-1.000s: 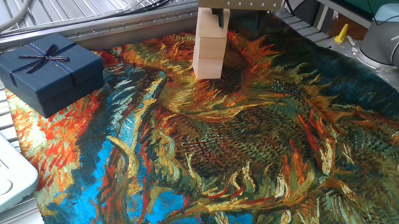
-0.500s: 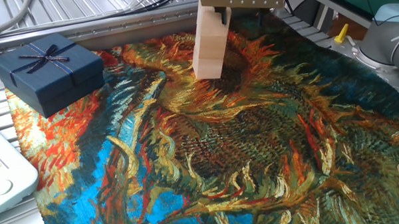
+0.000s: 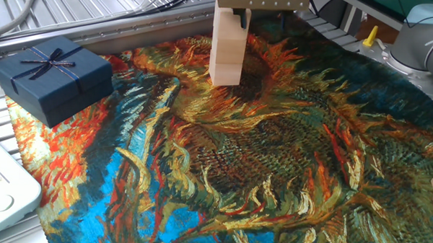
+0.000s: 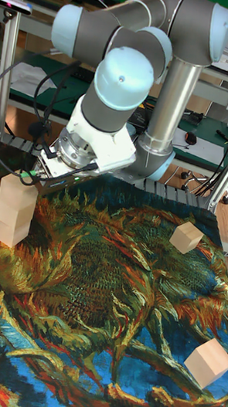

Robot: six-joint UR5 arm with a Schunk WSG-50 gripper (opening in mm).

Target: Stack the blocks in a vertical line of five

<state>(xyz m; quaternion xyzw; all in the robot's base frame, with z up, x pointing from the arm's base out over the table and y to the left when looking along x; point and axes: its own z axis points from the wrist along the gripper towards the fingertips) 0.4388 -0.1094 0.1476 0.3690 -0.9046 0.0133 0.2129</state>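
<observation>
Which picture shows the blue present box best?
The fixed view shows the dark blue gift box whole, ribbon bow on top, lying at the cloth's left edge. The tall fixed view doesn't show it at all.

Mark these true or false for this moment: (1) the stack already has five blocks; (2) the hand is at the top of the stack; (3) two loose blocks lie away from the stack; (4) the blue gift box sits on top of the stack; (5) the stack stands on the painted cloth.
1. False. The stack shows about three blocks, not five.
2. True. The hand is right at the stack's top block; whether its fingers are closed cannot be told.
3. True. One loose block and another loose block lie apart on the cloth.
4. False. The blue gift box rests on the cloth's edge, away from the stack.
5. True. It stands on the painted cloth.
</observation>
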